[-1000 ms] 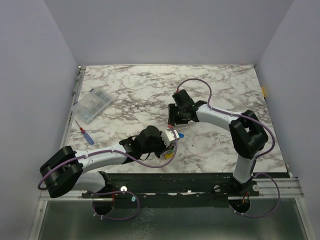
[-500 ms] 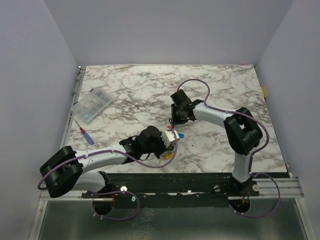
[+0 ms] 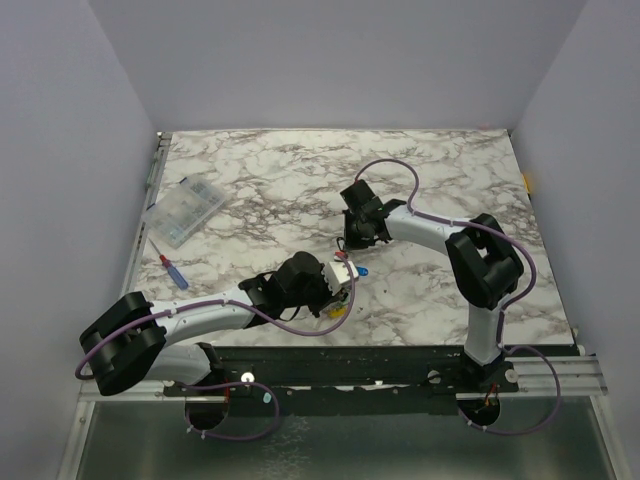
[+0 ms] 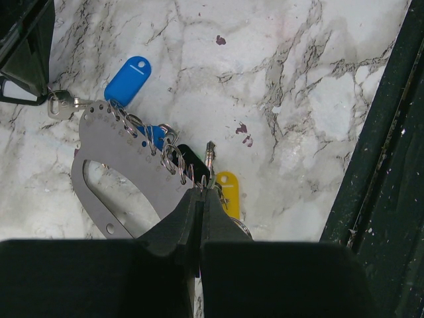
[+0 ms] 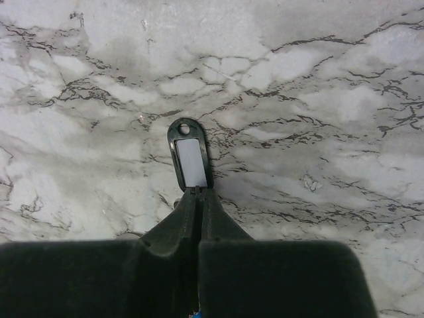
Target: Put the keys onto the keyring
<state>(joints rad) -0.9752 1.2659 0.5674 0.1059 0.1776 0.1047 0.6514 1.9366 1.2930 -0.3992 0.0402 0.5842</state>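
Observation:
In the left wrist view my left gripper (image 4: 203, 187) is shut on thin wire loops, the keyring (image 4: 173, 158), strung along the edge of a grey perforated metal plate (image 4: 112, 156). Round it lie keys: a blue-headed key (image 4: 127, 81), a yellow head (image 4: 227, 191) and a dark head (image 4: 193, 161). From above, the left gripper (image 3: 337, 279) sits at the near middle of the table, with the right gripper (image 3: 351, 241) just beyond it. In the right wrist view my right gripper (image 5: 199, 191) is shut on the end of a dark-framed key head with a white label (image 5: 189, 156).
A clear compartment box (image 3: 186, 211) sits at the far left of the marble table (image 3: 300, 170), with a red-and-blue screwdriver (image 3: 170, 270) in front of it. The black front rail (image 3: 400, 360) runs close to the left gripper.
My right gripper has closed from open onto the dark key head, and its arm shifted slightly left. The left arm and its grip have not moved.

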